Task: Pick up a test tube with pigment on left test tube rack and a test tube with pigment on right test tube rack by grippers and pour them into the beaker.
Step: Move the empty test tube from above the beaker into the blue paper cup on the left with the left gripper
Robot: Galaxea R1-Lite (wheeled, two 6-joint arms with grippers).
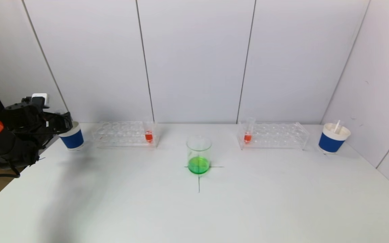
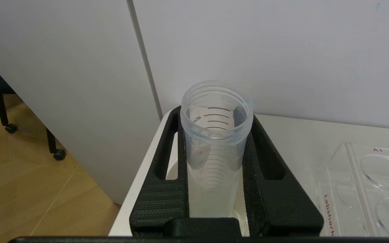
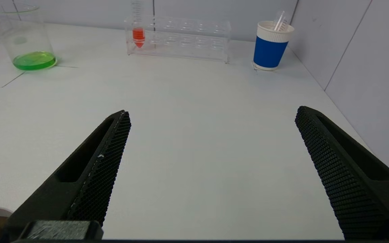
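My left gripper (image 1: 62, 123) is at the table's far left, over a blue paper cup (image 1: 72, 136). In the left wrist view it (image 2: 216, 114) is shut on an empty clear graduated test tube (image 2: 214, 145), held upright above the cup's white rim (image 2: 171, 172). The left rack (image 1: 123, 135) holds a tube with orange-red pigment (image 1: 149, 135). The right rack (image 1: 275, 136) holds another such tube (image 1: 248, 135). The beaker (image 1: 199, 155) with green liquid stands between the racks. My right gripper (image 3: 213, 113) is open and empty over the table's front right, out of the head view.
A second blue cup (image 1: 333, 138) with an empty tube in it stands at the far right, near the side wall. The table's left edge (image 2: 140, 182) lies right beside the left cup. A black cross is marked under the beaker.
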